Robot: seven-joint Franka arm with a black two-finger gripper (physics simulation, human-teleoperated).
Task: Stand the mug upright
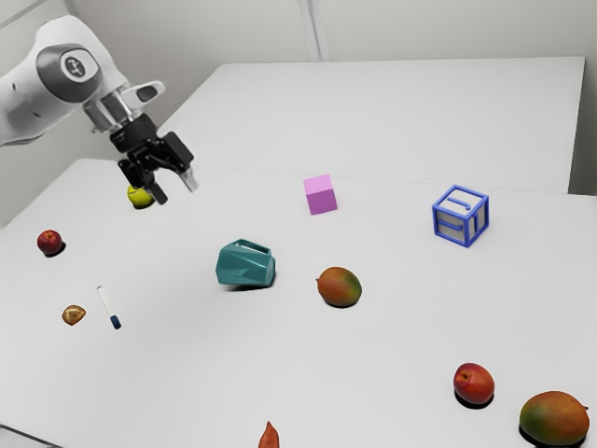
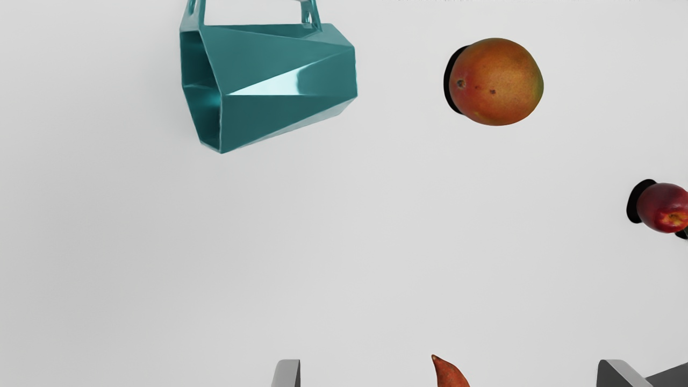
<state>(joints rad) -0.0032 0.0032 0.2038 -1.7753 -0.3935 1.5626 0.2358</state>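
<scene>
High over the table, toward the exterior view's upper left, my gripper (image 1: 177, 190) hangs with nothing held. Its two fingers stand wide apart at the bottom edge of the wrist view, where the gripper (image 2: 449, 373) is open. The teal faceted mug (image 1: 245, 265) lies on its side on the table, apart from the gripper and toward the exterior view's right of it. In the wrist view the mug (image 2: 279, 80) shows its dark mouth at one end, the narrower base at the other, and its handle along one side.
A mango (image 1: 340, 287) lies close to the mug's base end. Farther off are a pink cube (image 1: 321, 195), a blue-framed block (image 1: 461, 216), a red fruit (image 1: 474, 384) and another mango (image 1: 554, 418). A yellow-green ball (image 1: 139, 197) sits below the hand; a marker (image 1: 109, 308) lies nearer.
</scene>
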